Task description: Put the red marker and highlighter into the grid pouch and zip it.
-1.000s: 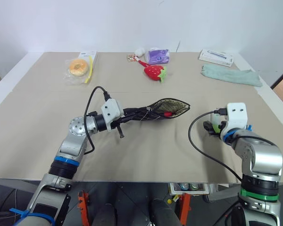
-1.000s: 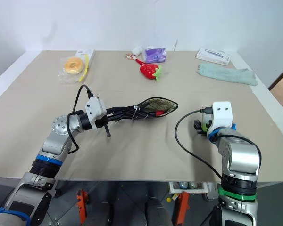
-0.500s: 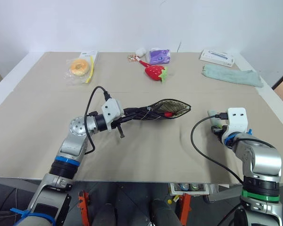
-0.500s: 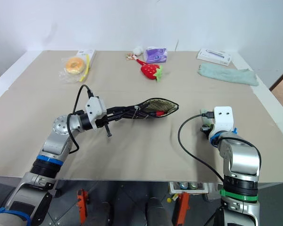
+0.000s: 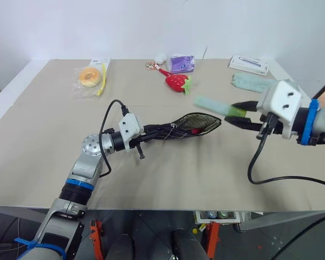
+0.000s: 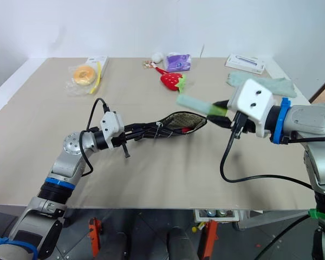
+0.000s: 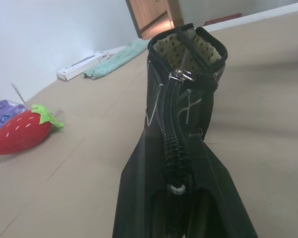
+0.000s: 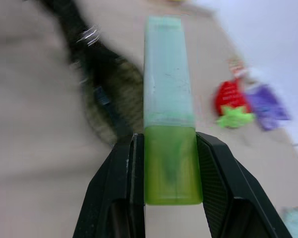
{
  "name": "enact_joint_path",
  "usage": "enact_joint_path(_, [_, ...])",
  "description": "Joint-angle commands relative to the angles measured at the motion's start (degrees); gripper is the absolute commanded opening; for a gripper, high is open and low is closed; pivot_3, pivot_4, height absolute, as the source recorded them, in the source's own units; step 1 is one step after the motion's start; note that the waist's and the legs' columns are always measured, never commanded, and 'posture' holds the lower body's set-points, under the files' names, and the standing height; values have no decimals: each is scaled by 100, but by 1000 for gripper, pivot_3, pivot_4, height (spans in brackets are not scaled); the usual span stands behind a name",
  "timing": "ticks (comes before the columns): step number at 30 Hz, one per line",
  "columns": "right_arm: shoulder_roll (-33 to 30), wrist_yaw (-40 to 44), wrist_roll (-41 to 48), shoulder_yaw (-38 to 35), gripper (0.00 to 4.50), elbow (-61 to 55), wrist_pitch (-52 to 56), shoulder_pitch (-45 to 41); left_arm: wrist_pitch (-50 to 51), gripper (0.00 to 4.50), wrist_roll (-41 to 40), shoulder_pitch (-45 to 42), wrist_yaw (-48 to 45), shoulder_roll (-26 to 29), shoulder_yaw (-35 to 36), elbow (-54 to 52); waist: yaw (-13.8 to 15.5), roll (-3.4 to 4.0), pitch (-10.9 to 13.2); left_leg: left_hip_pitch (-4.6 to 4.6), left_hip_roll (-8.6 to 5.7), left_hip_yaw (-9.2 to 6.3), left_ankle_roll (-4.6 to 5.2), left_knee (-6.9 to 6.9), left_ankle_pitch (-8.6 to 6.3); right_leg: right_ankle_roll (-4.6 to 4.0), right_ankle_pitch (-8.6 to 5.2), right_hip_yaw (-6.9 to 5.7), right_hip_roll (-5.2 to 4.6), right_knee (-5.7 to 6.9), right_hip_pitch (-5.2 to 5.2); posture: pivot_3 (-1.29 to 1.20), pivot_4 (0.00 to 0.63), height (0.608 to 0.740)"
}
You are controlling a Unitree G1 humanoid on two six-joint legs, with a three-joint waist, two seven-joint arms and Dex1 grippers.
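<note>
While the right gripper (image 5: pixel 239 115) carries the highlighter (image 5: pixel 219 108) above the middle of the table (image 5: pixel 49 162), the main risk lies in the last stretch to the pouch mouth. The grid pouch (image 5: pixel 185 127) is held off the surface by the left gripper (image 5: pixel 149 131), whose jaws are fully closed on its zipper end, so the pouch sticks out level with its open, dotted-lined mouth facing toward the table's right edge. That mouth is a narrow oval, and the fabric sags a little. If the highlighter's pale cap comes in high or skewed, it could catch the rim, push the limp pouch aside or fold the opening shut, and the stick could drop onto the table. The red marker (image 5: pixel 193 130) already lies inside with its red end showing at the mouth, so a hard push might also knock it back out. In the right wrist view the two black fingers clamp the green barrel at its end, jaws part-way open to the barrel's width, with the paler cap projecting well ahead. With so short a grip the stick could pivot on contact. The highlighter's tip is near the mouth but clearly apart from it.
</note>
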Motion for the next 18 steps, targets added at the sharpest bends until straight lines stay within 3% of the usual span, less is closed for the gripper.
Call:
enact_joint_path(1, [-138, 188, -398, 377, 1081, 173, -376, -226, -92, 0, -55, -78, 51, -6, 103, -204, 1, 0, 0, 0, 0, 0, 0, 0, 0, 0, 0, -1, 0, 0, 0, 0, 150, 739])
enact_joint_path(7, [-2, 197, -960, 922, 1081, 595, -807, -501, -46, 0, -66, -3, 71, -17, 90, -333, -1, -1, 1, -2, 0, 0, -1, -1, 0, 0, 0, 0, 0, 0, -4, 0, 150, 739])
enact_joint_path(13, [760, 218, -1381, 1610, 1081, 824, -935, -1384, -11, 0, -60, 9, 40, -123, -19, -374, -17, -1, 1, 1, 3, 0, -3, -2, 2, -4, 2, -1, 3, 1, -5, 0, 150, 739])
enact_joint_path(18, [1136, 247, -1620, 1882, 1081, 888, -958, -1615, 10, 0, -64, -6, 44, -148, -23, -389, 15, -1, 1, -6, 1, -3, -6, -2, 3, -2, 1, -4, -1, 1, -6, 0, 150, 739])
